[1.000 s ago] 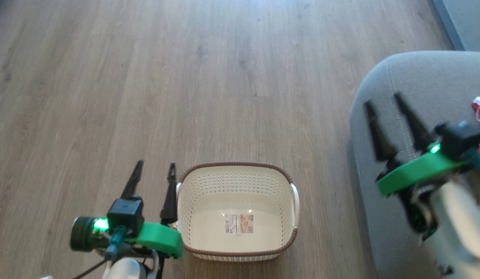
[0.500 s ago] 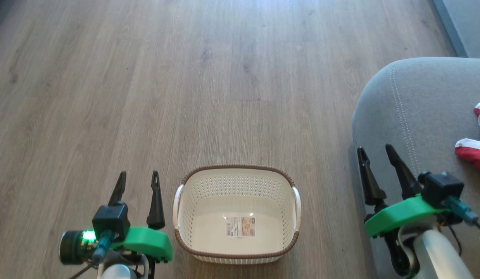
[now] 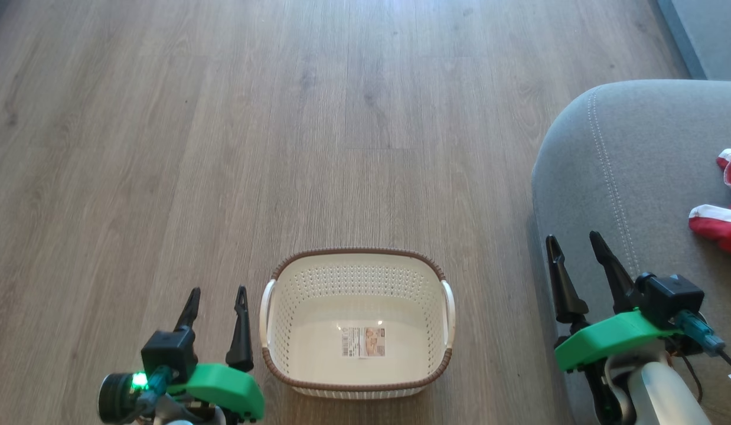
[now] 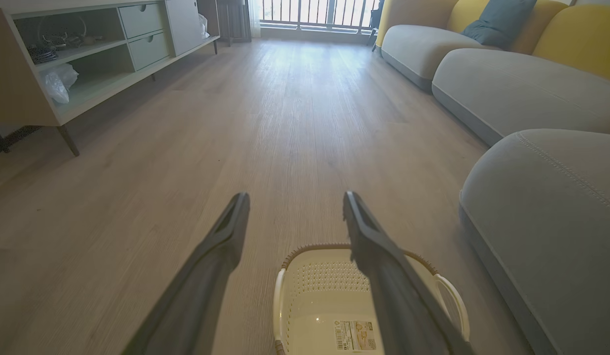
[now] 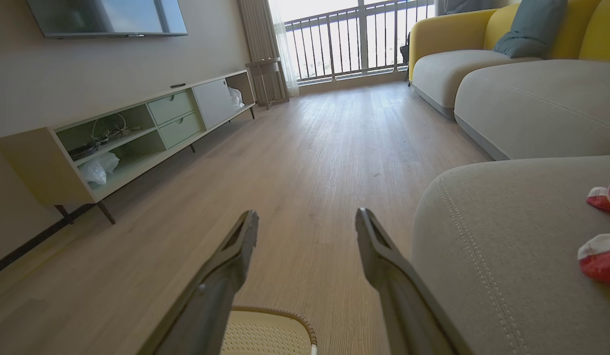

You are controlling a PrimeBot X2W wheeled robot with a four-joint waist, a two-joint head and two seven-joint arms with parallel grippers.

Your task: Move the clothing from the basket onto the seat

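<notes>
Left end effector [image 3: 218, 293] is hovering spread and empty beside the cream perforated plastic basket [image 3: 356, 251], which is holding only its label, while the right end effector [image 3: 573, 239] is hanging spread by the grey fabric seat [image 3: 637, 147], where red-and-white clothing [image 3: 720, 223] is lying, so the transfer is looking complete.

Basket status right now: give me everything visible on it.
The basket is a rounded-rectangular cream tub, plastic by its look, with perforated walls, a brown braided-look rim and a white handle on either side. It stands upright on the wooden floor, left of the grey seat and apart from it. It is empty: only a printed label lies on its smooth bottom. The open left claw hangs just beside its left handle, not gripping it.
</notes>
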